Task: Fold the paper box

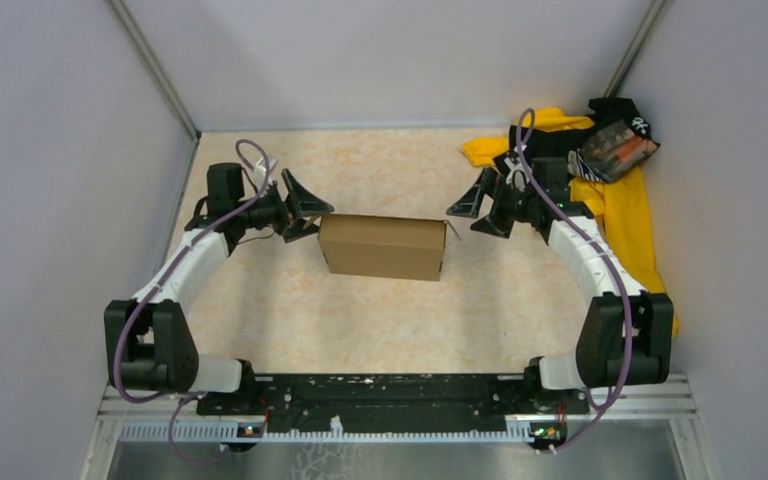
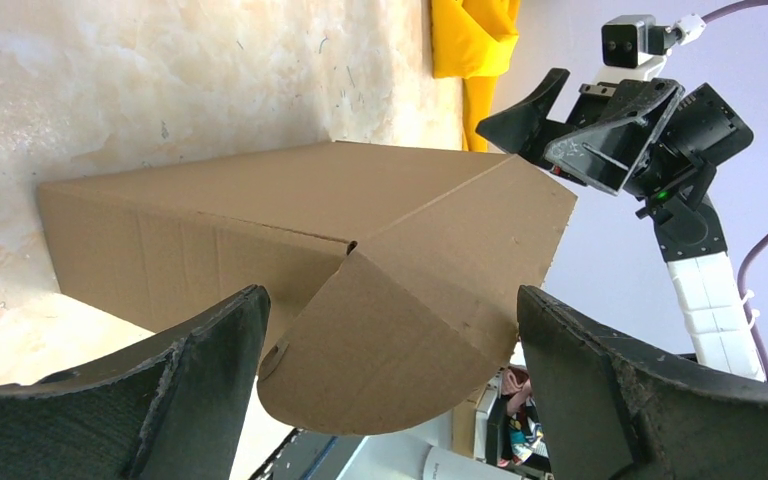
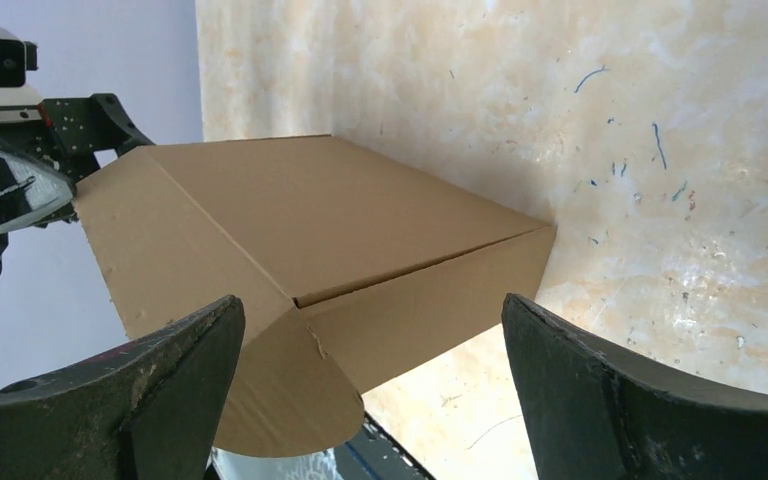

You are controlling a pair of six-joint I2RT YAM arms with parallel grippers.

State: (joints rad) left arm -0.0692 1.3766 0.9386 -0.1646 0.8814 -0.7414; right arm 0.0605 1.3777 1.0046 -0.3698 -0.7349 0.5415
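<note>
The paper box (image 1: pixel 382 246) is a partly closed brown cardboard shape lying mid-table between both arms. In the left wrist view, the box (image 2: pixel 260 220) shows a rounded side flap (image 2: pixel 390 350) sticking out toward my left gripper (image 2: pixel 390 300), which is open, with the flap between its fingers and touching neither. My left gripper (image 1: pixel 307 210) sits just off the box's left end. My right gripper (image 1: pixel 470 212) hovers just off the right end, open. From the right wrist, the box (image 3: pixel 330 210) has a rounded flap (image 3: pixel 290 390) near the left finger of the right gripper (image 3: pixel 372 305).
A yellow-and-black clothing pile (image 1: pixel 615 185) lies at the back right, behind the right arm. Grey walls (image 1: pixel 60 150) close in on the left, right and back. A black rail (image 1: pixel 390 395) runs along the near edge.
</note>
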